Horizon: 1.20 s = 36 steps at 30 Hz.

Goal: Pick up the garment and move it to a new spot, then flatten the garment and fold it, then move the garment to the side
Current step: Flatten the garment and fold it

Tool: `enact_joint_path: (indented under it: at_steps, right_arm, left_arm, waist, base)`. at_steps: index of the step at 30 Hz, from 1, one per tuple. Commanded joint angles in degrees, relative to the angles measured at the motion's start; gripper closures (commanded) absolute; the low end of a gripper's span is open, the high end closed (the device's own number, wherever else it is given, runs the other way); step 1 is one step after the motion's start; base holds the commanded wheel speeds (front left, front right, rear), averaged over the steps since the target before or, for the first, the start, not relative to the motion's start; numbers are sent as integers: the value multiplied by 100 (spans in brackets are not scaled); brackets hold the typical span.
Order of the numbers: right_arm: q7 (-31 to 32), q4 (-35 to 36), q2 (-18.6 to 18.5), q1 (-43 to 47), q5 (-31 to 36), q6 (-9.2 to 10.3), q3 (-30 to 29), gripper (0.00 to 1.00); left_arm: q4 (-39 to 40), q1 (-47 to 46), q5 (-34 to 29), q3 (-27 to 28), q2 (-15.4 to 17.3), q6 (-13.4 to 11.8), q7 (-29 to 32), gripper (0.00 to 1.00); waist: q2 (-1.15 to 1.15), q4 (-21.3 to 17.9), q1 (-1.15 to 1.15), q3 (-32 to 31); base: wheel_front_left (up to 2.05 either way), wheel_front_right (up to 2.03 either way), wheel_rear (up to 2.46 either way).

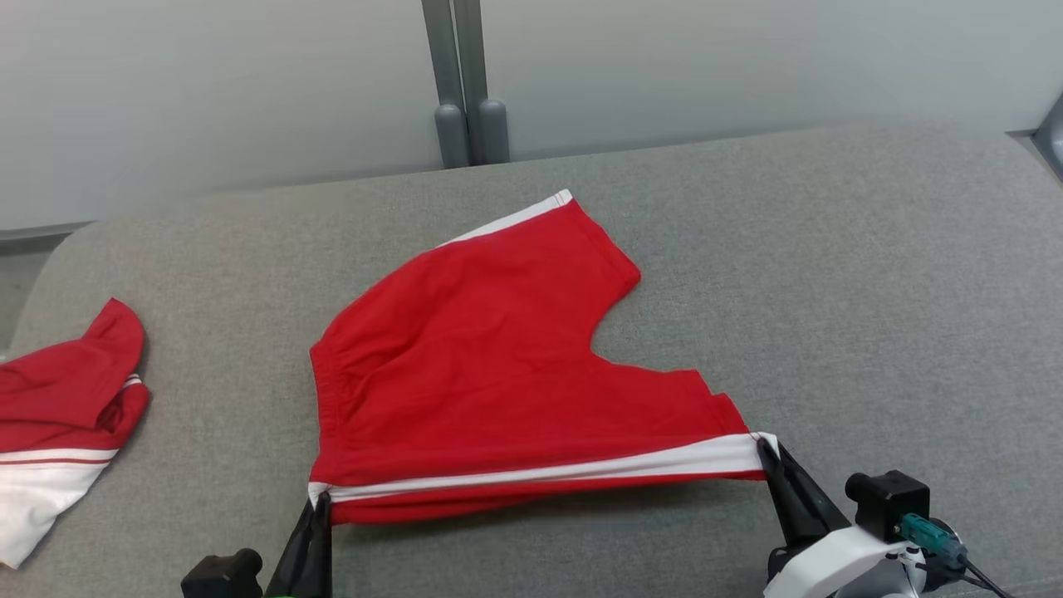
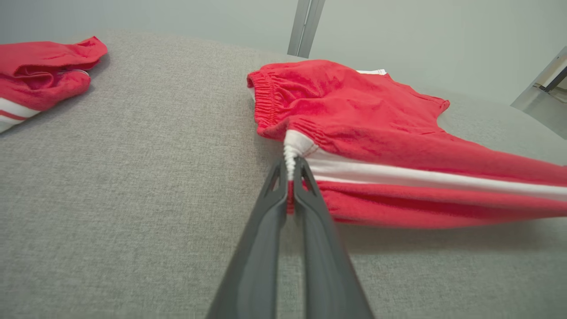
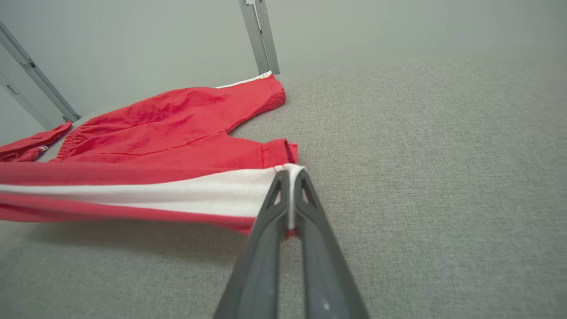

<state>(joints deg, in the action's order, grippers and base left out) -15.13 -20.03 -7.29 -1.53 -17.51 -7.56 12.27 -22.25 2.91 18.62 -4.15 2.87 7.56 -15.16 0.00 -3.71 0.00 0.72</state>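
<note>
The left hand (image 1: 320, 498) is closed tight on the red shorts (image 1: 498, 357), its two dark fingers pinching the corner where the white stripe (image 1: 548, 473) meets the gathered waistband (image 2: 266, 97). In the left wrist view the bunched white cloth sits squeezed between the fingertips, with red fabric showing lower down between the fingers. The right hand (image 1: 762, 444) is likewise clamped on the shorts, gripping the other end of the same stripe at the leg hem (image 3: 279, 153). A thin edge of white cloth runs down between its fingers in the right wrist view. The striped side edge is stretched straight from one hand to the other and raised a little off the grey fabric worktop (image 1: 872, 291), with a shadow under it. The rest of the shorts lies on the worktop beyond both hands, spread fairly flat with a few soft wrinkles. The farther leg reaches away from the hands towards the grey post (image 1: 465, 83) and pale wall behind. A second red and white garment (image 1: 58, 399) lies crumpled on the worktop well out to the left of the left hand, apart from the shorts. To the right of the right hand the worktop is bare grey fabric.
</note>
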Motion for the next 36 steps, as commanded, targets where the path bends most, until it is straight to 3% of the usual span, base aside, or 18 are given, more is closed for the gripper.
enact_joint_path:
  at_steps: [1, 7, 13, 23, 36]
  right_arm:
    - [-2, 46, -62, 47, -46, 14, -74, 100]
    - [-2, 60, -35, -379, 72, 13, -135, 100]
    - [-2, -249, -98, -1413, 287, 12, -87, 100]
    - [-2, -1211, -143, -3527, 621, 12, 13, 100]
    - [-2, -2558, -94, -5402, 1187, 12, -89, 100]
  left_arm:
    - [47, 87, 48, 5, 24, -16, 2, 100]
    - [188, -260, 106, -118, 23, -16, 2, 100]
    - [28, -1086, 135, -249, 21, -15, 3, 100]
    - [-374, -2512, 371, -343, 17, -16, 3, 100]
    - [-711, -3748, 655, -819, 14, -353, 3, 100]
  waist:
    - [0, 57, 0, -98]
    - [0, 243, 0, 120]
    - [0, 471, 0, 706]
    - [0, 879, 0, 1803]
    - [0, 1253, 0, 2680]
  base:
    - [0, 0, 0]
    - [0, 0, 0]
    - [0, 0, 0]
    - [0, 0, 0]
    - [0, 0, 0]
